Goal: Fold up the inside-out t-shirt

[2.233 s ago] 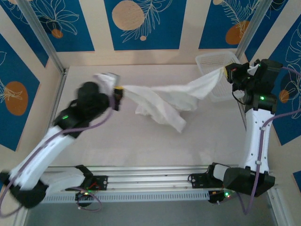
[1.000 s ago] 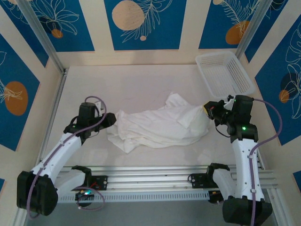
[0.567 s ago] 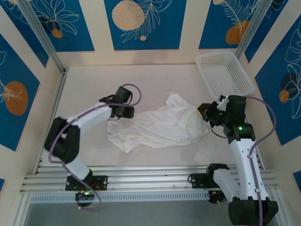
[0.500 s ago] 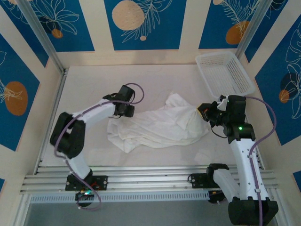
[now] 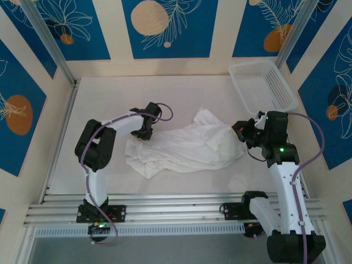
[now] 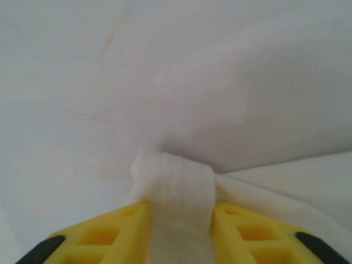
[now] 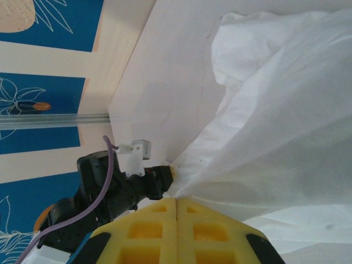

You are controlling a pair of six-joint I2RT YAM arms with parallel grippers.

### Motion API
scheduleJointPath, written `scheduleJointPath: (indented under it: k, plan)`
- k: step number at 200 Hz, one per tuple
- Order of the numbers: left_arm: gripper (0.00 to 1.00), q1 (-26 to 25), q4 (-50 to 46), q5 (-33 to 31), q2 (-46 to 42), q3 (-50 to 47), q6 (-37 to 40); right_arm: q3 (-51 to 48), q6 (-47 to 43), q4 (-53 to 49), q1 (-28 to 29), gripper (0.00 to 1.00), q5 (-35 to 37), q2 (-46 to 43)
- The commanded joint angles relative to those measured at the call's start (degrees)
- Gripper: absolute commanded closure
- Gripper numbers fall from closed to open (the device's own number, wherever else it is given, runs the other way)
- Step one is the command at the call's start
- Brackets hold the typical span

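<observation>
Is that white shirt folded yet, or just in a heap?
A heap, not folded: the thin white t-shirt lies bunched and wrinkled on the pale table, one end pinched by the right hand, the left hand closing on the other.

t-shirt [image 5: 187, 146]: thin white cloth, matt, softly creased
basket [image 5: 240, 91]: white plastic mesh (stiff-looking)
table [image 5: 110, 93]: pale, smooth, matt
right gripper's fingers [image 7: 151, 220]: yellow plastic, matt

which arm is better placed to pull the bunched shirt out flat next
Likely left: the left hand is closing on a fold of the t-shirt at its crumpled end, with wide bare table beyond. The right hand grips the other end, nearer the basket.
</observation>
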Motion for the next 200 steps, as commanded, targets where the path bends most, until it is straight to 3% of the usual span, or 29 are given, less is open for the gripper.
scheduleJointPath:
  k: [1,21,46,76,111,150,174,200]
  plan:
    - [0.73,3.2,0.8,-3.1,-1.5,-0.7,0.1,2.8,-1.8,-2.9,0.1,1.00,2.7,-0.4]
    - [0.80,5.0,1.5,-1.0,-3.0,-1.0,0.0,3.2,-1.9,-3.1,-0.2,1.00,2.4,-0.4]
    - [1.00,7.8,3.1,5.0,-5.5,-2.2,-0.9,3.5,-2.0,-3.8,-0.9,1.00,2.5,-0.5]
    - [1.00,11.0,6.0,13.9,-10.7,-5.1,-2.2,4.5,-2.1,-4.3,-2.9,1.00,0.9,-0.5]
    - [1.00,17.4,9.2,31.7,-23.5,-6.1,-8.1,9.7,-0.7,-2.2,-5.9,1.00,-1.7,0.6]
    - [1.00,27.4,13.7,48.5,-37.8,5.3,-16.2,31.8,3.8,0.3,-13.6,1.00,-6.9,7.9]
    - [1.00,33.4,16.8,54.4,-42.1,11.1,-23.1,43.9,7.9,1.1,-17.1,1.00,-8.7,11.9]
    - [1.00,35.8,18.9,57.1,-44.7,11.5,-25.8,46.4,10.7,3.9,-18.3,1.00,-12.2,13.2]
